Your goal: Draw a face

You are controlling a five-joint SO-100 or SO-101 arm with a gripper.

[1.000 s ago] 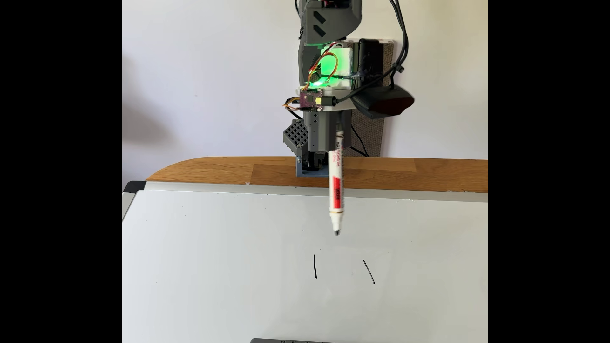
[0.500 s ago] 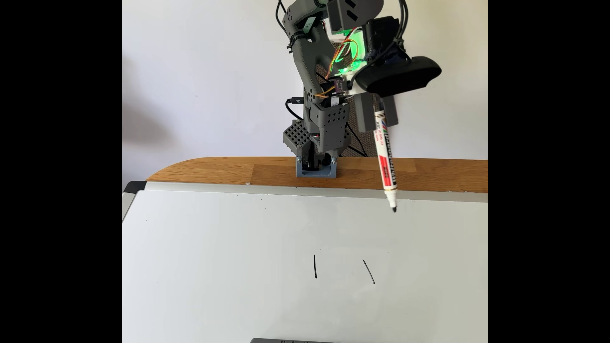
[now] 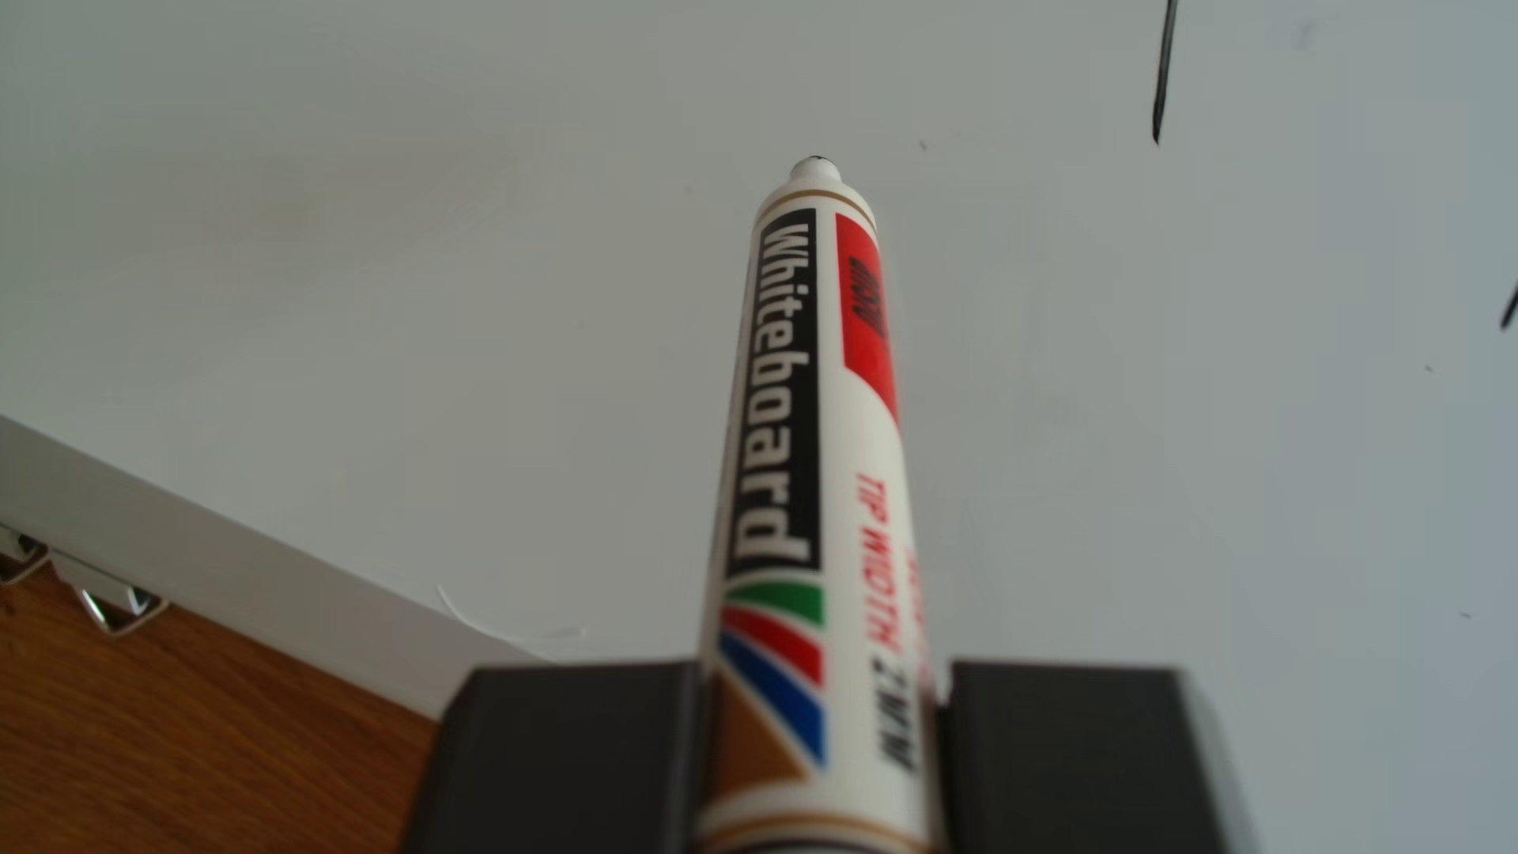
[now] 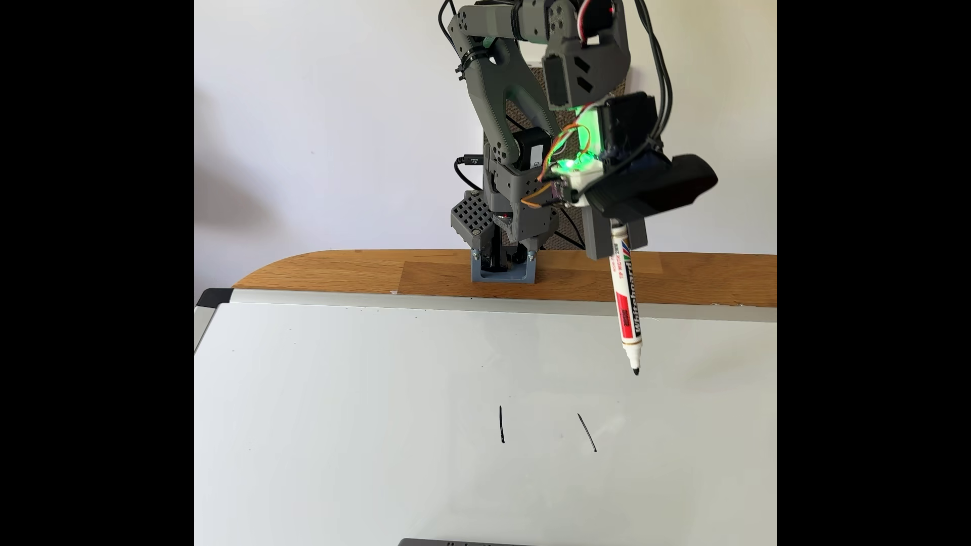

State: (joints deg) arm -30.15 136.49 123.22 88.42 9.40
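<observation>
A whiteboard (image 4: pixel 368 446) lies flat on the table and bears two short black strokes: a left stroke (image 4: pixel 502 424) and a slanted right stroke (image 4: pixel 587 432). My gripper (image 4: pixel 617 247) is shut on a white whiteboard marker (image 4: pixel 626 304) that points down. The black tip (image 4: pixel 636 371) hangs over the board, up and to the right of the right stroke; whether it touches the surface I cannot tell. In the other view the marker (image 3: pixel 809 460) runs up from between the dark fingers (image 3: pixel 567 755), with both strokes (image 3: pixel 1162 74) at the upper right.
The arm's base (image 4: pixel 503 268) is clamped to a wooden table (image 4: pixel 341 273) behind the board's aluminium frame (image 4: pixel 368 299). A white wall stands behind. A grey object (image 4: pixel 457 542) peeks in at the bottom edge. The wood (image 3: pixel 164 723) shows at the lower left of the other view.
The arm swung the marker from the board's middle to the right while lifting it, then lowered it; the tip now hangs lower over the board's right part. The strokes are unchanged.
</observation>
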